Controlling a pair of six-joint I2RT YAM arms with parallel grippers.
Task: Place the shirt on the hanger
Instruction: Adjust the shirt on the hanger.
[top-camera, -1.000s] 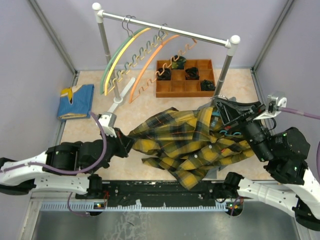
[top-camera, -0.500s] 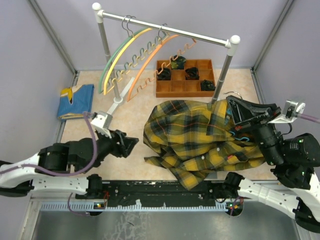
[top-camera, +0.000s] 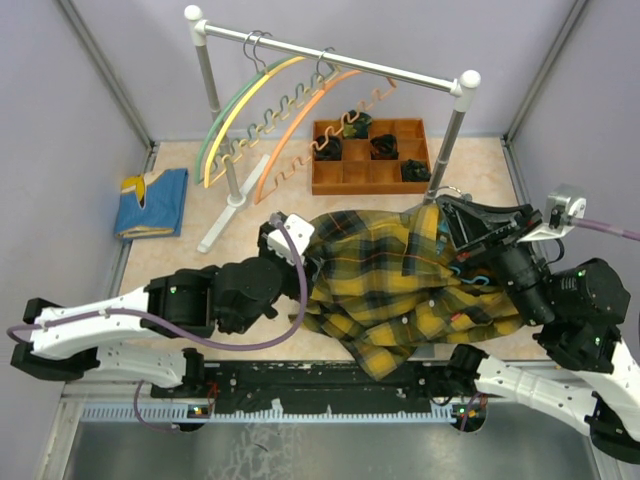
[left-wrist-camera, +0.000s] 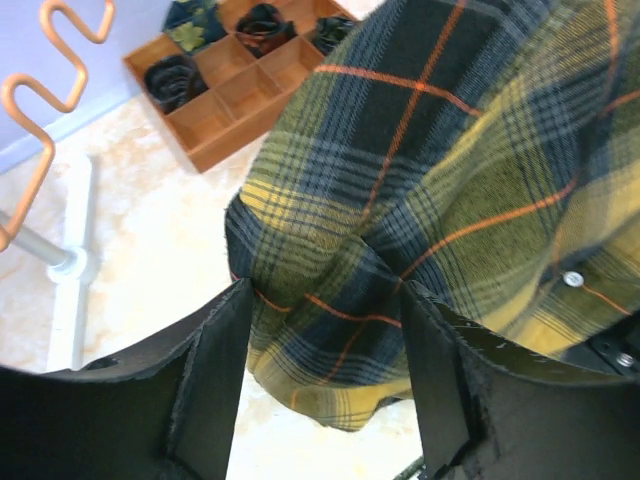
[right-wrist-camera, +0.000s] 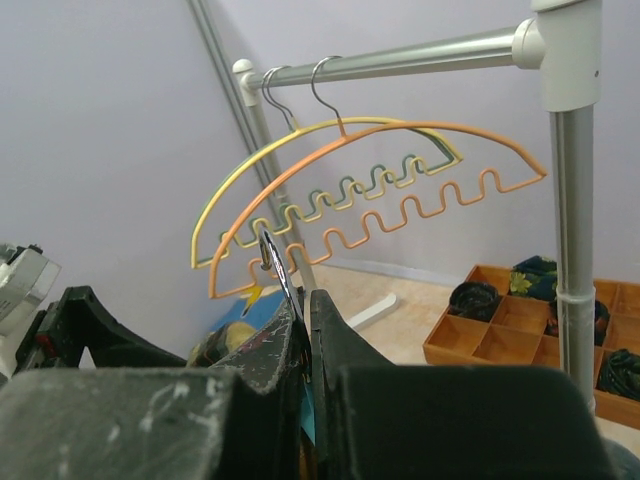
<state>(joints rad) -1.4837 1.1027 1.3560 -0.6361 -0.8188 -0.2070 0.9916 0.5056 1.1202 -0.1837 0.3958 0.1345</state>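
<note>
The yellow and black plaid shirt (top-camera: 390, 285) hangs bunched at centre right over the table. In the left wrist view its lower left fold (left-wrist-camera: 400, 230) sits between my fingers. My left gripper (top-camera: 302, 265) is open at the shirt's left edge, its fingers (left-wrist-camera: 215, 390) on either side of the fold without pinching it. My right gripper (top-camera: 445, 210) is shut on the hanger, whose metal hook (right-wrist-camera: 277, 262) sticks up from the shut jaws. Only bits of the light blue hanger (top-camera: 468, 273) show through the shirt near the collar; the rest is hidden under cloth.
A clothes rack (top-camera: 330, 60) stands at the back with a green, a yellow and an orange hanger (top-camera: 300, 130). A wooden compartment tray (top-camera: 318, 185) with dark rolled items lies behind the shirt. A folded blue cloth (top-camera: 152, 203) lies far left.
My left gripper let go of the shirt's left part, opened and drew back, then moved right up to the shirt's edge. The shirt swung in toward the right.
</note>
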